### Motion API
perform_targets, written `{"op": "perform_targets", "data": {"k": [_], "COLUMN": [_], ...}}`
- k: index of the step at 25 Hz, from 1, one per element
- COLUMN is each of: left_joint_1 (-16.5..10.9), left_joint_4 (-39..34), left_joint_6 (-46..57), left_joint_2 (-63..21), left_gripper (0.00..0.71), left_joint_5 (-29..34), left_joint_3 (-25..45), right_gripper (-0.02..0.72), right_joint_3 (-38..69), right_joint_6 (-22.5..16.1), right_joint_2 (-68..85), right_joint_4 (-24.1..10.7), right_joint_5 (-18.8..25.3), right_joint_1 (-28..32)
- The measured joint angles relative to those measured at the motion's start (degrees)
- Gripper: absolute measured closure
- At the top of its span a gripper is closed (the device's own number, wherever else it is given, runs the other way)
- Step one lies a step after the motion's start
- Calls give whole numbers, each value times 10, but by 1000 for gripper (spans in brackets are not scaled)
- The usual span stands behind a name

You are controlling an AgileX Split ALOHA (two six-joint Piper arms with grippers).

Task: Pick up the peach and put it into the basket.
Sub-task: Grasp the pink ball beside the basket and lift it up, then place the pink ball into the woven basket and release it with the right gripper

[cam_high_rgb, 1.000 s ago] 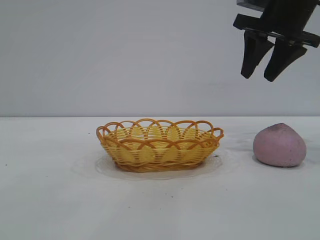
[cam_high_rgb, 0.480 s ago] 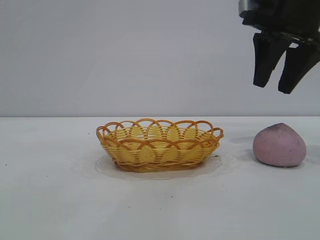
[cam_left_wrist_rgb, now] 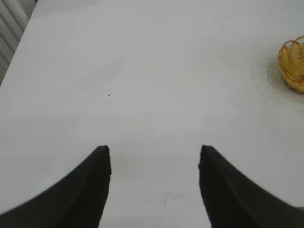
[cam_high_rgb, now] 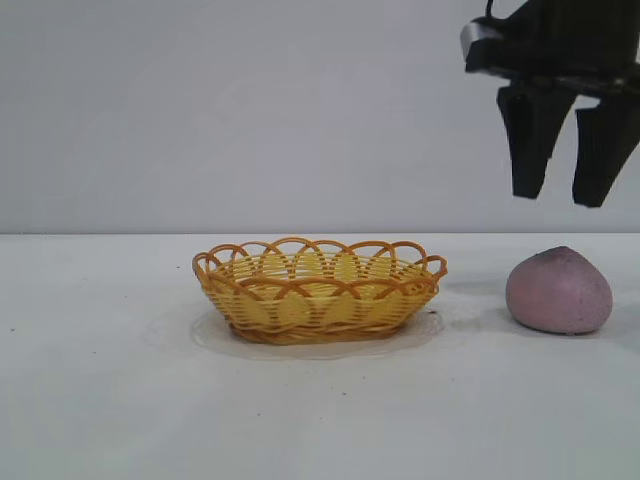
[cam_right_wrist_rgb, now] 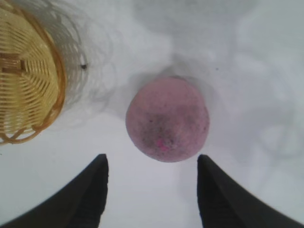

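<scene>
the fingers (cam_high_rgb: 528, 140) of the right gripper (cam_high_rgb: 563, 198) hang spread apart, pointing down, with nothing between them; the gripper hovers in the air above the peach (cam_high_rgb: 559, 291) and well clear of it. in the right wrist view the same two dark fingers (cam_right_wrist_rgb: 83, 194) frame the peach (cam_right_wrist_rgb: 167, 118), which lies on the bare white counter (cam_right_wrist_rgb: 247, 95) in line with the gap between them, dull pink-mauve with darker greyish mottling on top. the peach sits on the counter (cam_high_rgb: 100, 400) at the exterior view's right, apart from the basket (cam_high_rgb: 318, 289), with a strip of bare surface between the two. the basket, a shallow oval of yellow weave with an orange-brown looped rim, rests upright near the middle of the counter and holds nothing that can be seen; part of its rim (cam_right_wrist_rgb: 56, 85) shows in the right wrist view beside the peach. the left gripper (cam_left_wrist_rgb: 154, 159) also has its fingers (cam_left_wrist_rgb: 83, 190) held wide apart and empty, over a plain stretch of counter (cam_left_wrist_rgb: 142, 71) well away from the peach, with only an edge of the basket (cam_left_wrist_rgb: 293, 64) showing far off.
</scene>
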State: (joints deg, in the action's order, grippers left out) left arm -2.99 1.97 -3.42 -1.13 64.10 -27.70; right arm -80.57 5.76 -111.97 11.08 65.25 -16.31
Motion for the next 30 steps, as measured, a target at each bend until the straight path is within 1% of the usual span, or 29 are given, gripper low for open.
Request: {"op": "perform_targets", "data": {"k": [5,7,8,9,11,12,19,22,24,26,30], "left_joint_1": [0,0,0,0,0,0,0,0,0,0,0], "left_joint_4": [0,0,0,0,0,0,0,0,0,0,0], "left_joint_6": [0,0,0,0,0,0,0,0,0,0,0], "left_joint_2": [0,0,0,0,0,0,0,0,0,0,0], "left_gripper": [347,347,347,347,347,347,347,347,347,347,347], "left_joint_5": [0,0,0,0,0,0,0,0,0,0,0], "left_joint_3": [0,0,0,0,0,0,0,0,0,0,0], "right_gripper": [345,476,557,605,663,703,703,703,703,703,703], "right_joint_3": [0,0,0,0,-3,-7,-52,-74,-84,-86,-86], "right_joint_6": [-5,-5,-4,-4,-4,-4,-4,-4,-3,-3,-2], "right_joint_2": [-53,-68,-70,-70,-69,-67,-13,12,16,16,3], "right_joint_4": [-7,-12,-13,-16,-20,-22,-30,-28,-27,-26,-20], "right_joint_5": [-2,-3,-3,-2,-2,2,31,36,35,19,-34], "right_joint_1": [-3,-3,-3,-3,-3,-3,-13,-39,-69,-100,-162]}}
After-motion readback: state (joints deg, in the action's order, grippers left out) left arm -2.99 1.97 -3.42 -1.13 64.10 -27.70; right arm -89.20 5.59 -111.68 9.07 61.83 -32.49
